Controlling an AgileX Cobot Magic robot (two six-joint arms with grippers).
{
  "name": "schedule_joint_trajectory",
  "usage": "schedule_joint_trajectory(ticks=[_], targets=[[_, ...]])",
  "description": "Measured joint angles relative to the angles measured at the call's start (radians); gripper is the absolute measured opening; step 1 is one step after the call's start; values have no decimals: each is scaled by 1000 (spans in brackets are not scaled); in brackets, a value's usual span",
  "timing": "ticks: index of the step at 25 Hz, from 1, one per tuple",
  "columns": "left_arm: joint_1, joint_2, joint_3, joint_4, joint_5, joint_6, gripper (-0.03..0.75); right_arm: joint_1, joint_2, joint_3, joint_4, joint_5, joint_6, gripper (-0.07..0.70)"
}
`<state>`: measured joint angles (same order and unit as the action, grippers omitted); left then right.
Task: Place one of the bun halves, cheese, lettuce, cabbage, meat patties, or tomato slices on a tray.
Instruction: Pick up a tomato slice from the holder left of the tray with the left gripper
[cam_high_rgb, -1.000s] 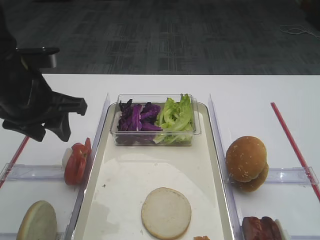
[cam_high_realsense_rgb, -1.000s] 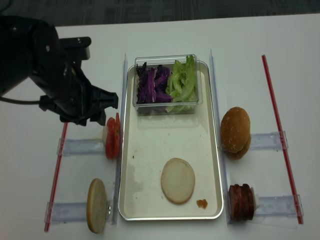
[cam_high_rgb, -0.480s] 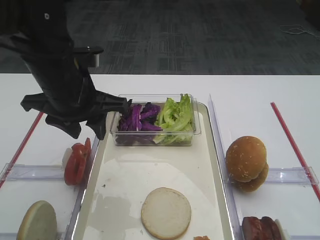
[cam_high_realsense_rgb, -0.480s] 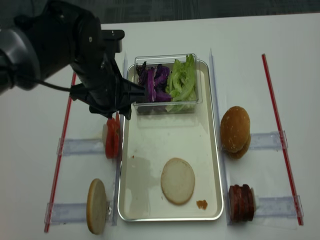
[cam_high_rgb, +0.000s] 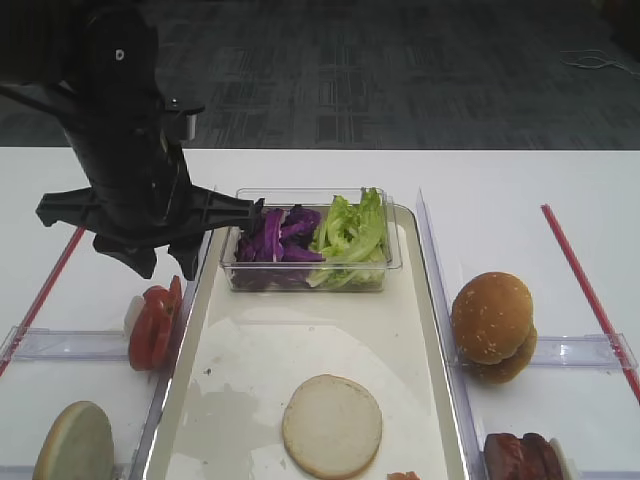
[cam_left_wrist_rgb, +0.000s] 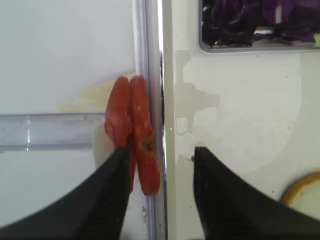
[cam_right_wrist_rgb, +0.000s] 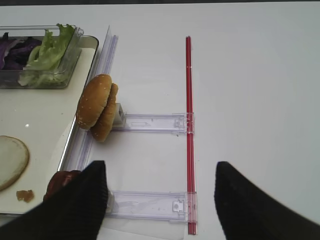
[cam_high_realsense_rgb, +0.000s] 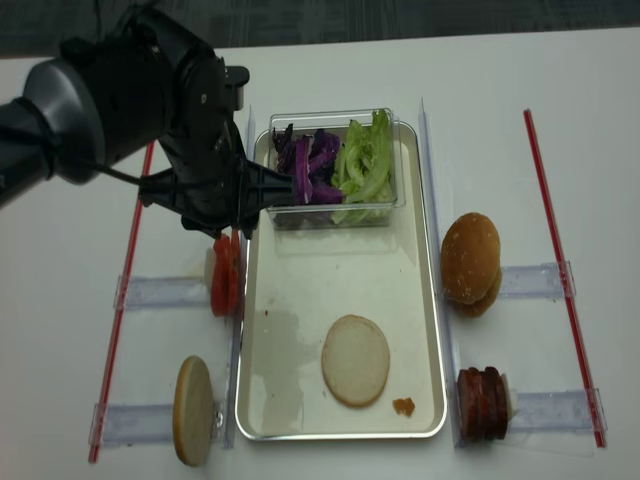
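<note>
Tomato slices (cam_left_wrist_rgb: 132, 135) upright on edge, pressed against the tray (cam_left_wrist_rgb: 235, 125) rim at 9 o'clock. Left gripper (cam_left_wrist_rgb: 159, 192) above them, fingers spread, nothing clamped. Bare tray floor toward 3. Right gripper (cam_right_wrist_rgb: 160, 200) likewise spread, empty.

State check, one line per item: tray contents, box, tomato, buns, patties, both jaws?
tray: holds one flat bun half, cut face up
clear box: on tray, no lid, holds cabbage and lettuce
tomato slices: on edge, beside tray
sesame buns: off tray
meat patties: off tray
left gripper: jaws open, straddling tomato slices
right gripper: jaws open, empty
</note>
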<state>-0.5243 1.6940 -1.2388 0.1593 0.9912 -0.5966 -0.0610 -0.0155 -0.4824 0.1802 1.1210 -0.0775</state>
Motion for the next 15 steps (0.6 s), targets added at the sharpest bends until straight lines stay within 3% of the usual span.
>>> schedule_joint_trajectory(ticks=[9, 15], targets=[[0, 67, 0, 0, 33, -2, 316, 0, 0, 0, 0, -2, 0, 468], [0, 80, 0, 0, 27, -2, 315, 0, 0, 0, 0, -2, 0, 468]])
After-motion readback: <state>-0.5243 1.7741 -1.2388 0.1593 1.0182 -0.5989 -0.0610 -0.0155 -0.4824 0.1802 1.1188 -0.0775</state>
